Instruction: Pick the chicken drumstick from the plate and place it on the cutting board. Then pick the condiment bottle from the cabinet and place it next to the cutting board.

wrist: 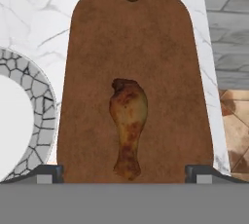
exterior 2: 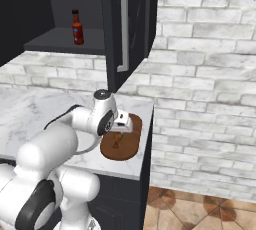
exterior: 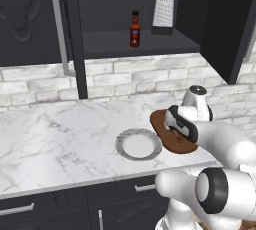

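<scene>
The chicken drumstick lies on the dark-brown cutting board, thick end away from the hand. My gripper hovers just above it, open, one fingertip on each side and nothing between them. In the base views the hand hangs over the cutting board near the counter's right end, gripper pointing down. Left of the board sits the plate, speckled rim and bare white centre. The condiment bottle stands upright on the shelf of the open cabinet. It also shows in the right base view, condiment bottle.
A metal box grater stands on the shelf right of the bottle. The open cabinet door with its silver handle juts out above the board. The counter ends just right of the board, with tiled floor below. A brick wall backs the counter.
</scene>
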Tool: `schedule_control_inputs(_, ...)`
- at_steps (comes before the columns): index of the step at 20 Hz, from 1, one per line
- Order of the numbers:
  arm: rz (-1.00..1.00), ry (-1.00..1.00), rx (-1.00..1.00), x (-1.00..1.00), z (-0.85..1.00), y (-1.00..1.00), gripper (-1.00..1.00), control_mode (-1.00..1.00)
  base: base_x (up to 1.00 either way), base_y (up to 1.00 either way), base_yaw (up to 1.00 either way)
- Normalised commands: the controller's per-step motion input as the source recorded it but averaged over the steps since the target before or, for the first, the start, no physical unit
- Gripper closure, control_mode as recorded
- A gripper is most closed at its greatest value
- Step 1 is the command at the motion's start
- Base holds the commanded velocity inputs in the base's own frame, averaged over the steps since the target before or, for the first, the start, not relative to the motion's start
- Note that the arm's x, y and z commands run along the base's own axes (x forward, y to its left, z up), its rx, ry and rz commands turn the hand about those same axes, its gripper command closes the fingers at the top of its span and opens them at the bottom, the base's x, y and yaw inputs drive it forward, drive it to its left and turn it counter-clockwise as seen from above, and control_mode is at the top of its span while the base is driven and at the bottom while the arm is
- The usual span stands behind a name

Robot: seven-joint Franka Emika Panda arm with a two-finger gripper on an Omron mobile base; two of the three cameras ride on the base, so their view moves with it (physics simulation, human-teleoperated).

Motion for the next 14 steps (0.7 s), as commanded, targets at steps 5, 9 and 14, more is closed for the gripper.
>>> schedule_control_inputs(5, 0.00, -0.03, -0.01, -0.22, 0.34, 0.19, -1.00, -1.00, 0.00, 0.00, 0.00)
schedule_control_inputs(9, 0.00, -0.02, 0.00, -0.22, 0.38, 0.21, -1.00, -1.00, 0.00, 0.00, 0.00)
schedule_control_inputs(14, 0.06, -0.01, 0.00, -0.21, 0.24, 0.36, -1.00, -1.00, 0.00, 0.00, 0.00)
